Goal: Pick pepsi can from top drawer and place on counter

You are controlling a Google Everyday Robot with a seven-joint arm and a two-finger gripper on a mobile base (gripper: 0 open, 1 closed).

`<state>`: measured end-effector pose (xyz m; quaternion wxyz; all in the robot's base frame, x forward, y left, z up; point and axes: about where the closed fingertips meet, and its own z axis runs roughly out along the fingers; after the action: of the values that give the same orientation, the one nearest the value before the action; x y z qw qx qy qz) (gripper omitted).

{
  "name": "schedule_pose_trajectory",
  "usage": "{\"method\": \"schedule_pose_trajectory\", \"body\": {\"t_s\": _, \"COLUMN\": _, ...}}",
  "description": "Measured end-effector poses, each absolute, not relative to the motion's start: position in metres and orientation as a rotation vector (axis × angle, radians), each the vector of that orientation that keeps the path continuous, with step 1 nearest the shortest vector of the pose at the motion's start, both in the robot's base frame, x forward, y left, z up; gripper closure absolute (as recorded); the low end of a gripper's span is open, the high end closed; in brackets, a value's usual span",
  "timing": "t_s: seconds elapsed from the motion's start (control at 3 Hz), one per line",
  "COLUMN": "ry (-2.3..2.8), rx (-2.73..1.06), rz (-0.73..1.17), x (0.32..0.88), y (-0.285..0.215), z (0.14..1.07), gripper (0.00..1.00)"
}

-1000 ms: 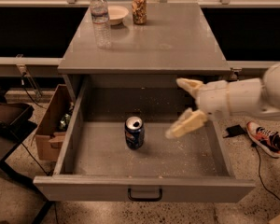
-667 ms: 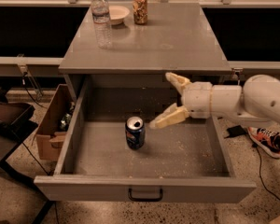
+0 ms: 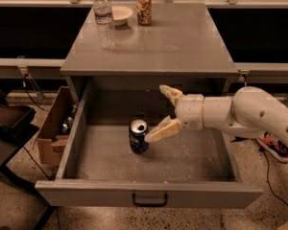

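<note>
In the top drawer [image 3: 192,158], left of centre, one pepsi can [image 3: 138,136] stands upright; the gripper [image 3: 154,113] has swung in from the right, fingers spread wide and empty, the lower one just beside the can, so grasping looks next; the counter surface [image 3: 182,42] carries one bottle [image 3: 104,19], one bowl [image 3: 121,15] and one tan can [image 3: 144,7]

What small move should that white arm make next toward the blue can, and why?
Probably ease the gripper a little to the left in the picture, so its open fingers straddle the small dark blue pepsi can. The can stands upright in the wide grey metal top drawer, and only the lower finger is beside it; the jaws do not yet enclose it.
</note>
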<state>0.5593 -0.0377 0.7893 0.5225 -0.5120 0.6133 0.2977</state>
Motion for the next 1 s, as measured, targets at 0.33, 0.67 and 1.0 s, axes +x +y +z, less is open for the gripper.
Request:
{"method": "schedule_pose_trajectory", "body": {"t_s": 0.33, "ry": 1.485, "rx": -1.236, "rz": 0.784, "x": 0.559, "y": -0.011, "z": 0.743, "gripper": 0.00}}
{"method": "schedule_pose_trajectory", "body": {"t_s": 0.67, "ry": 1.483, "rx": -1.228, "rz": 0.837, "x": 0.569, "y": 0.010, "z": 0.708, "gripper": 0.00}}
{"method": "schedule_pose_trajectory", "body": {"t_s": 1.0, "ry": 1.491, "rx": -1.231, "rz": 0.879, "x": 0.585, "y": 0.035, "z": 0.668, "gripper": 0.22}}
